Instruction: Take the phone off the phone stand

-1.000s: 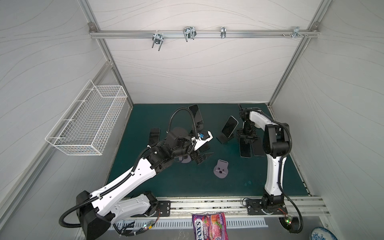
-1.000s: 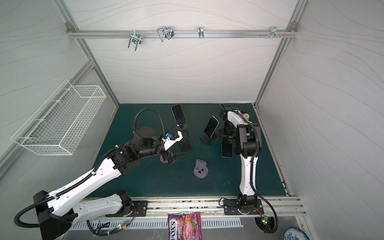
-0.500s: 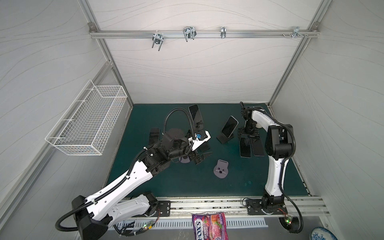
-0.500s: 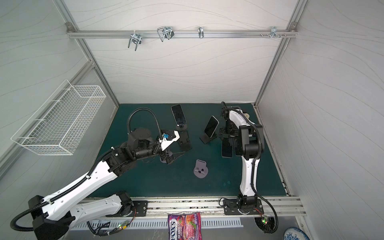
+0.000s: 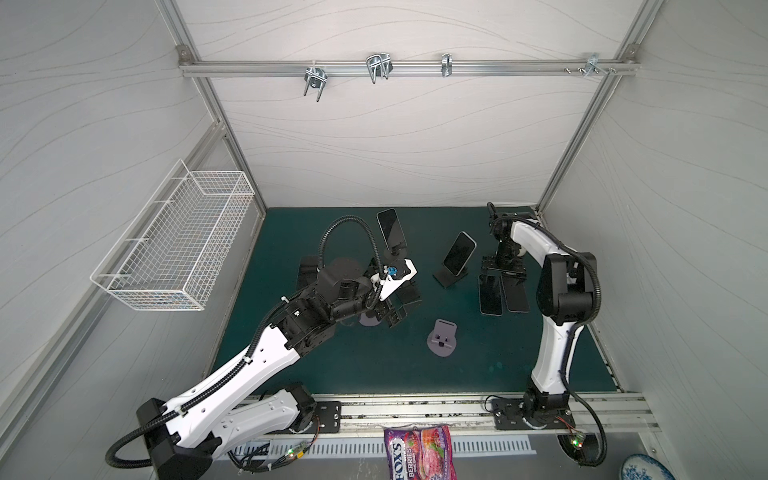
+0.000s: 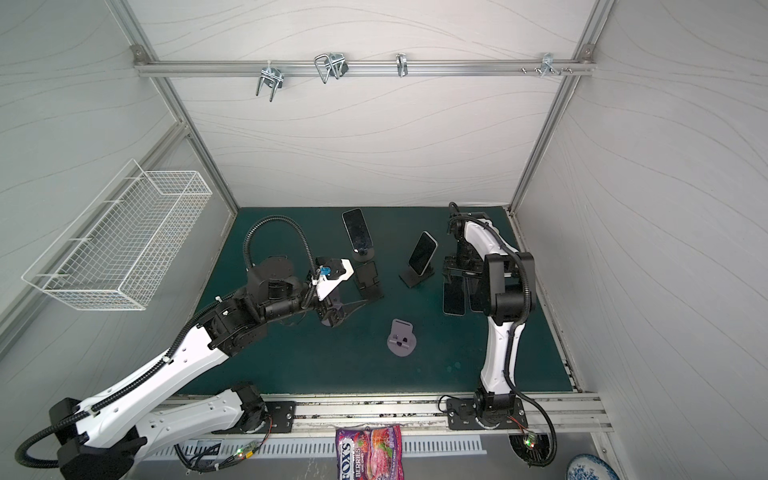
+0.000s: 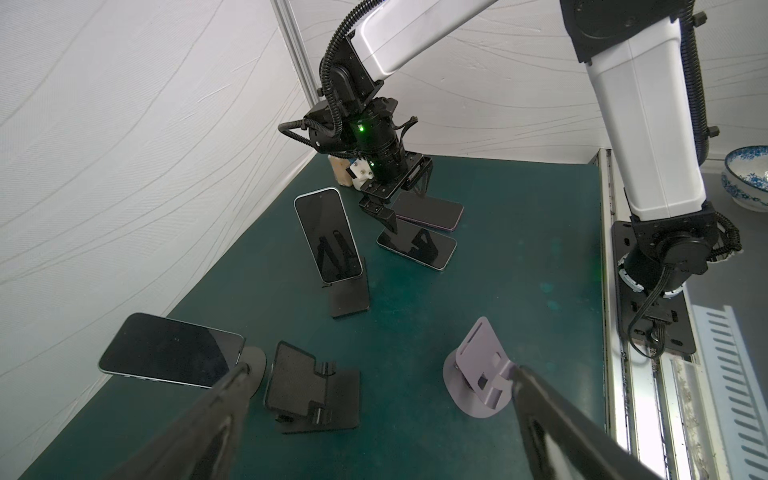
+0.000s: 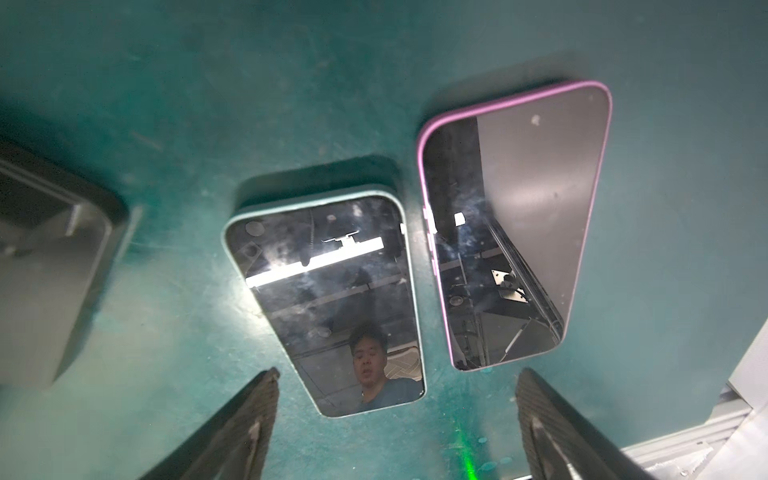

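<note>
In both top views a dark phone leans on a black phone stand mid-table. Another phone stands on a round-based stand behind my left gripper. My left gripper is open and empty, low over the mat between an empty black stand and a purple stand. My right gripper is open and empty, just above the ends of a teal phone and a pink phone that lie flat.
The leaning phone faces my left wrist camera, with the right arm beyond it. A wire basket hangs on the left wall. A candy bag and a bowl lie beyond the front rail.
The right gripper's jaws have spread wider above the two flat phones. The left arm has drawn back slightly toward the front, its gripper still open.
</note>
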You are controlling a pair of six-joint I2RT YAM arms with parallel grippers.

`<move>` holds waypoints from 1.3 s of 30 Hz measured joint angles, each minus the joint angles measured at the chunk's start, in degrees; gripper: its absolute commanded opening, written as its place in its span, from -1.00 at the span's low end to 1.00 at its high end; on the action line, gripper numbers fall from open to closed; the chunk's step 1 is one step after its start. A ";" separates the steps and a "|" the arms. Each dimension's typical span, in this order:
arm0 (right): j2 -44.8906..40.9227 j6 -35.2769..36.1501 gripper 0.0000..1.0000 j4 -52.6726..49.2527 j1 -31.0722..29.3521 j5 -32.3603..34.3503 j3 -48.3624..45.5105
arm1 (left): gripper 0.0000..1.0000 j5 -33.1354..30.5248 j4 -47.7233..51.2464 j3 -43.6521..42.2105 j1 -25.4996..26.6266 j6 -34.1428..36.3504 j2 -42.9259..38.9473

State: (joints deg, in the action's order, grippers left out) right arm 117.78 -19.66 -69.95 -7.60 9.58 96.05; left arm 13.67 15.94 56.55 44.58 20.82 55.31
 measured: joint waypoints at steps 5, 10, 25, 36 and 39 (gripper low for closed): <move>-1.27 -0.26 0.81 0.00 0.24 0.52 -0.13 | 0.98 -0.57 -0.11 0.00 0.00 -0.24 0.00; -2.56 -0.39 0.81 0.02 0.87 0.70 -0.13 | 0.98 -1.20 -0.81 0.00 0.00 -0.76 0.00; -8.98 -0.52 0.81 0.63 2.01 0.57 -2.34 | 0.98 -1.11 -3.54 0.00 0.00 -2.14 2.03; -18.67 -0.37 0.81 0.28 2.08 -1.16 -6.99 | 0.98 0.37 -7.28 0.76 0.00 -3.21 8.57; -21.40 -0.13 0.81 -0.22 2.08 -1.57 -7.10 | 0.98 0.66 -8.17 1.49 0.00 -3.58 10.14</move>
State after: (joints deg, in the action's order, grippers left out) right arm 96.38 -19.79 -70.17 -5.52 8.01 88.95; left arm 14.33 7.77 58.04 44.58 17.23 65.45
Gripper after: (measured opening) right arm 0.904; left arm 0.989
